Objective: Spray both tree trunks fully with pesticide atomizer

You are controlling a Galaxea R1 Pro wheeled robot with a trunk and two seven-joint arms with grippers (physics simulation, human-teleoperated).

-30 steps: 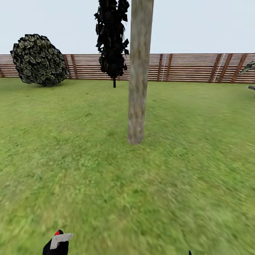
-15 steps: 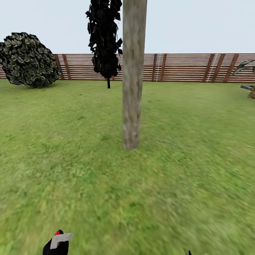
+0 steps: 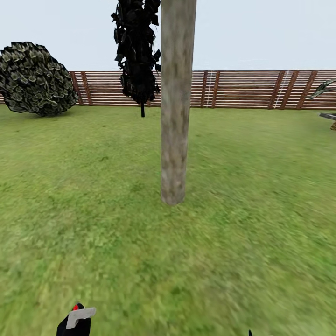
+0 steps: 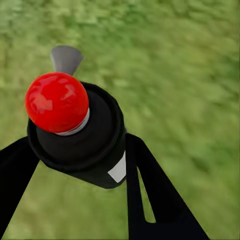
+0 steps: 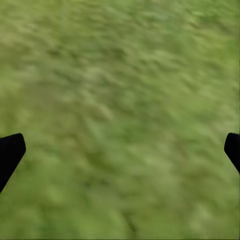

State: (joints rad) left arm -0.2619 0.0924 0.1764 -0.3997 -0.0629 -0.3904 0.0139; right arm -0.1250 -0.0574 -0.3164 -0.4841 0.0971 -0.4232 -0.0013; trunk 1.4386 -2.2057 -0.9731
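A: Nearest, the left gripper (image 4: 80, 165) is clamping the pesticide atomizer (image 4: 82, 135); its black fingers are sitting tight against both sides of the dark body, with the red ball on top facing the wrist camera and a small grey nozzle poking out beyond it.

B: And the right gripper (image 5: 120, 150)?

A: It is hanging spread wide with nothing between its tips, over blurred grass (image 5: 125, 100).

B: What is the head view adding?

A: At its near left edge it is showing just the atomizer's red dot and a white plate. Farther off, it is showing the tree trunk (image 3: 175, 116) standing mid-lawn, well apart from the arm, then a round bush (image 3: 35, 79) at far left, a dark narrow tree (image 3: 137, 51) and the slat fence (image 3: 252, 88). The wrist views are giving none of that.

B: Risks?

A: Probably spraying from too far so mist is falling on grass, or the nozzle pointing off the trunk, leaving one side bare.
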